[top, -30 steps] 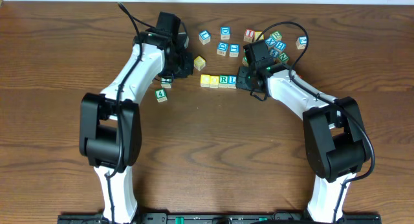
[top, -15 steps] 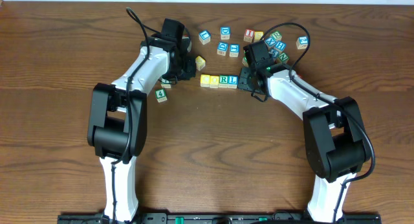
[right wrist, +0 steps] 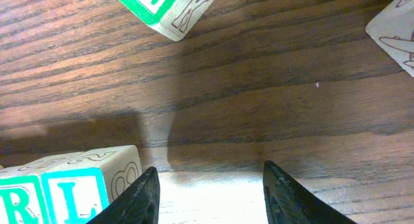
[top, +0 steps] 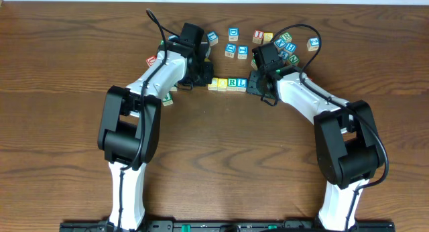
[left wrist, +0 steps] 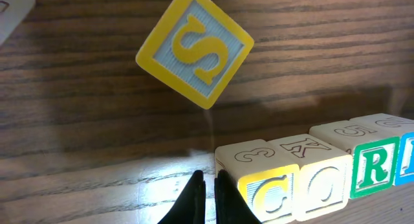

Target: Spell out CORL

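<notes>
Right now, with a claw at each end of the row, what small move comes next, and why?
Probably nudge the shut left claw lightly against the C cube, toward the L cube. The row already reads C, O, R, L, and the open right claw stands just beyond the L as a stop, so a gentle push should only close any gaps.

Four small wooden cubes (top: 227, 83) stand upright in one straight row, sides touching, just above the centre of the overhead frame. Left to right they read C, O, R, L. The C cube (left wrist: 268, 193) and O cube (left wrist: 322, 185) have yellow letters, the R cube (left wrist: 373, 169) green, the L cube (right wrist: 68, 199) blue.
</notes>
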### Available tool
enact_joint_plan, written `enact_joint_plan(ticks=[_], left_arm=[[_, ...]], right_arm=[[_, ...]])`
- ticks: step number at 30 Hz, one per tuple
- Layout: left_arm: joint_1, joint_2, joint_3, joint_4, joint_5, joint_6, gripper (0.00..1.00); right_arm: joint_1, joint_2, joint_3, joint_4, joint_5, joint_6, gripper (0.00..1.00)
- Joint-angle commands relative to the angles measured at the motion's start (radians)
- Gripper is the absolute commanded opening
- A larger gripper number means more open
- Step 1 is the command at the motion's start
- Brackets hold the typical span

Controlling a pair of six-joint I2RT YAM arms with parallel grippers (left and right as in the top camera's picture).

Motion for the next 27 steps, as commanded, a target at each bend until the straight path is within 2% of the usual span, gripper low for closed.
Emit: enact_joint_plan(ticks=[1,4,15,27], left_arm=[[-0.002,0.016,-0.005,-0.005,0.002,0.023,0.08],[-0.012,0.016,-0.005,-0.005,0.002,0.023,0.08],[-0.048,0.016,-0.005,-0.005,0.000,0.023,0.08],[-0.026,0.014,-0.004,-0.013,-0.001,0.024,0.07]], right_arm=[[-0.005,0.009,-0.006,-0.005,0.015,0.011,0.45],[-0.005,0.009,-0.006,-0.007,0.015,0.011,0.42],[-0.042,0.008,-0.006,-0.018,-0.042,0.008,0.42],[-0.044,-0.007,0.042,-0.061,-0.056,-0.102,0.49]])
